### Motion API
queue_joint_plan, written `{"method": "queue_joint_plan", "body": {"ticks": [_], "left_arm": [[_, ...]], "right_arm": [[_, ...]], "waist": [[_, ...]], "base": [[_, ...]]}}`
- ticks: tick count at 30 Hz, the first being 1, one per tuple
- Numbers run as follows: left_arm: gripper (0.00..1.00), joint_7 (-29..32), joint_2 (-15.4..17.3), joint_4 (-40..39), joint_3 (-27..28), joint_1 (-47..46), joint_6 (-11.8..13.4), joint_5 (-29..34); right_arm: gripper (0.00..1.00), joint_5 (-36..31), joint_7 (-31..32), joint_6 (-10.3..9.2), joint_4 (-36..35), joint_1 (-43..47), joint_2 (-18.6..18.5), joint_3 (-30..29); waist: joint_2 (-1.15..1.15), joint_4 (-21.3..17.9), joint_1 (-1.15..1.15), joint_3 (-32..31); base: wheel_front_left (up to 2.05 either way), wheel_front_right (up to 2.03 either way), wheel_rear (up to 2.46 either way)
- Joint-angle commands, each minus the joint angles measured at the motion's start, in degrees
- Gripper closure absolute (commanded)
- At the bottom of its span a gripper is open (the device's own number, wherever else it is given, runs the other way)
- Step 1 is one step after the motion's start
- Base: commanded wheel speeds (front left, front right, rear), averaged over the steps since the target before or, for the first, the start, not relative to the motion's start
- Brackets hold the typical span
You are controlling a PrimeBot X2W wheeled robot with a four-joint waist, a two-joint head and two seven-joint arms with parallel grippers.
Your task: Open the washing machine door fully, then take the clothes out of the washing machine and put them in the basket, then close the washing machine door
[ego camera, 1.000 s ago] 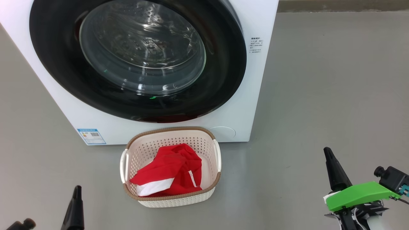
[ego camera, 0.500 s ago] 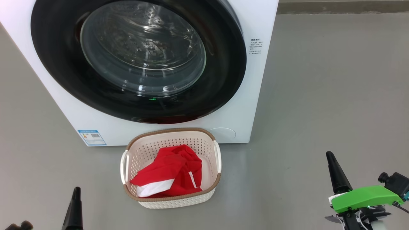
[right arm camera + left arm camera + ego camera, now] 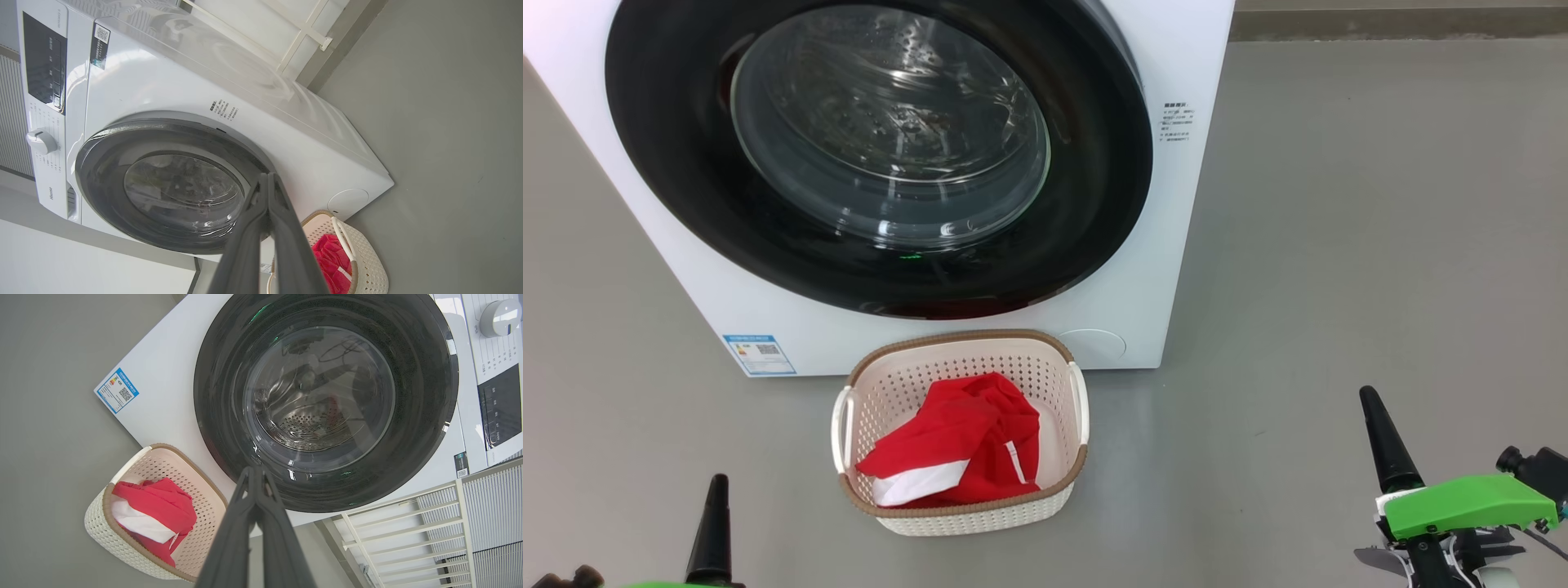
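Both arms sit low and well apart, the left tool (image 3: 717, 490) at the floor's (image 3: 1339, 245) near left and the right tool (image 3: 1372, 408) at its near right; each points toward the washing machine (image 3: 1188, 269), fingers pressed together, holding nothing. The washing machine door (image 3: 1094, 204) lies flush against the white front, glass bowl facing the robot; the basket (image 3: 964, 336) stands mouth up on the floor just before the machine's lower edge, the clothes (image 3: 964, 429) heaped inside, a white panel toward its near left corner; open floor spreads right to the far edge
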Motion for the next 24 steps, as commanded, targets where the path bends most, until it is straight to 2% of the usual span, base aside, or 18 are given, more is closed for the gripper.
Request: {"method": "queue_joint_plan", "body": {"ticks": [1, 24], "left_arm": [[1.00, 0.6, 0.6, -0.9, 1.8, -2.8, -0.7, -1.9], [1.00, 4.4, -0.9, 0.6, 4.1, -4.2, -0.9, -13.3]], "right_arm": [[1.00, 2.0, 0.6, -0.03, -1.8, 0.0, 0.0, 0.2], [1.00, 15.1, 4.5, -0.06, -2.6, 1.0, 1.3, -1.7]], "waist": [[0.00, 0.0, -0.01, 0.0], [0.00, 0.1, -0.01, -0.6]], "base": [[0.00, 0.00, 0.00], [0.00, 0.00, 0.00]]}}
